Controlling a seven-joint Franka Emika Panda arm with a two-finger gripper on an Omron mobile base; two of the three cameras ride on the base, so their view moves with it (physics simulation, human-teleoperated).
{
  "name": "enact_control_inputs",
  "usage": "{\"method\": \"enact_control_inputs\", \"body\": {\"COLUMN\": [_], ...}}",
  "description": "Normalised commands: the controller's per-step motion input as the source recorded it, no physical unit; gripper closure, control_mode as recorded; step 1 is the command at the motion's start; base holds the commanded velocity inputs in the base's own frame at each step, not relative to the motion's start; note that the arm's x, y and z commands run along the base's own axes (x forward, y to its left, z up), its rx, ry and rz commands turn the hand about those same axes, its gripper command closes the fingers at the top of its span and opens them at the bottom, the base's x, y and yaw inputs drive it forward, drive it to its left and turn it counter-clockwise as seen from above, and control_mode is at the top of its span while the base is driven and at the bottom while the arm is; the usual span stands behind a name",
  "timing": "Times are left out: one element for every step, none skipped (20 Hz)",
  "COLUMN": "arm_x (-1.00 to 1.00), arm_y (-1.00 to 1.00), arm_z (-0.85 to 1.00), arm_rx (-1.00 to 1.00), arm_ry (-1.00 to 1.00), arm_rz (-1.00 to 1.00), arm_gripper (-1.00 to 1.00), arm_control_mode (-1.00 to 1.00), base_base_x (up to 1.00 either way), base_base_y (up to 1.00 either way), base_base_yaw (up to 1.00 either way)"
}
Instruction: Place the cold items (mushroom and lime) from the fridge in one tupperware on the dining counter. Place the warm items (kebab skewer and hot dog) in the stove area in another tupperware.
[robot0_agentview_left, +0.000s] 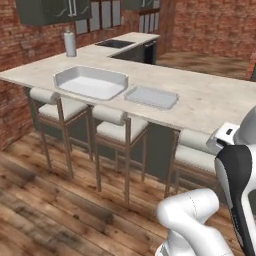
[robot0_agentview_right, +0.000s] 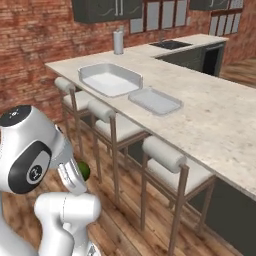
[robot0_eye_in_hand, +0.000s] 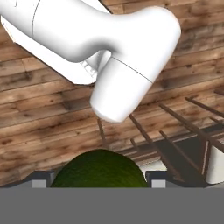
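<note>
Brick-walled kitchen: fingers (robot0_eye_in_hand: 99, 183) grasping the round dark-green lime (robot0_eye_in_hand: 99, 170), well apart from the deep white tupperware (robot0_agentview_left: 91, 82); a jolt could drop it.

Base views flanking, sharing counter (robot0_agentview_left: 210, 100); hand view floorward

dark green lime (robot0_eye_in_hand: 99, 169), red-brown brick wall (robot0_agentview_left: 15, 45)

Brick walls (robot0_agentview_left: 210, 25), wood plank floor (robot0_agentview_left: 45, 210), pale stone counter (robot0_agentview_right: 220, 115), three cushioned stools (robot0_agentview_right: 172, 170) tucked under it, dark cabinets (robot0_agentview_left: 50, 10) above.
</note>
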Motion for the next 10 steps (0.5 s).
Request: {"method": "enact_control_inputs", "body": {"arm_x": [0.00, 0.00, 0.00, 0.00, 0.00, 0.00, 0.00, 0.00, 0.00, 0.00], "arm_y": [0.00, 0.00, 0.00, 0.00, 0.00, 0.00, 0.00, 0.00, 0.00, 0.00], "arm_z": [0.00, 0.00, 0.00, 0.00, 0.00, 0.00, 0.00, 0.00, 0.00, 0.00], "arm_rx": [0.00, 0.00, 0.00, 0.00, 0.00, 0.00, 0.00, 0.00, 0.00, 0.00], "arm_ry": [0.00, 0.00, 0.00, 0.00, 0.00, 0.00, 0.00, 0.00, 0.00, 0.00], "arm_rz": [0.00, 0.00, 0.00, 0.00, 0.00, 0.00, 0.00, 0.00, 0.00, 0.00], "arm_gripper": [1.00, 1.00, 1.00, 1.00, 1.00, 1.00, 1.00, 1.00, 1.00, 1.00], "arm_control_mode": [1.00, 1.00, 1.00, 1.00, 1.00, 1.00, 1.00, 1.00, 1.00, 1.00], "base_base_x": [0.58, 0.54, 0.54, 0.56, 0.58, 0.64, 0.68, 0.74, 0.74, 0.74], "base_base_y": [1.00, 1.00, 1.00, 1.00, 1.00, 1.00, 1.00, 1.00, 1.00, 1.00], "base_base_yaw": [-0.17, -0.16, -0.16, -0.17, -0.18, -0.20, -0.22, -0.23, -0.25, -0.25]}}
